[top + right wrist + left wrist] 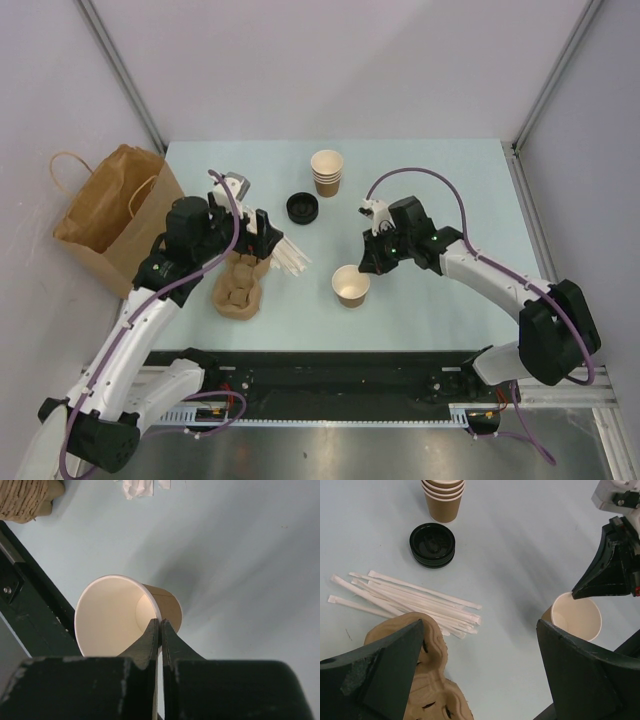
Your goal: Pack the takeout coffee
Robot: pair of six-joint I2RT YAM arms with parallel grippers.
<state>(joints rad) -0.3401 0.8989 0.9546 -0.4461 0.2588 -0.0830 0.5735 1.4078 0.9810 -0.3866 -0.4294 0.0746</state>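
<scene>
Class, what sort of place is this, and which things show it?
Probably a robot test cell staged for packing coffee orders: plain walls around a table, stacked paper cups, black lids and a paper bag.

Your white-and-black left arm rises from the lower left, and its left gripper is spread wide near mid-frame. Your right arm bends in from the lower right. The right gripper pinches the wall of a lidless tan paper cup.

open cup was tan outside, cream inside | lids were black | straws were white | table was pale blue
</scene>
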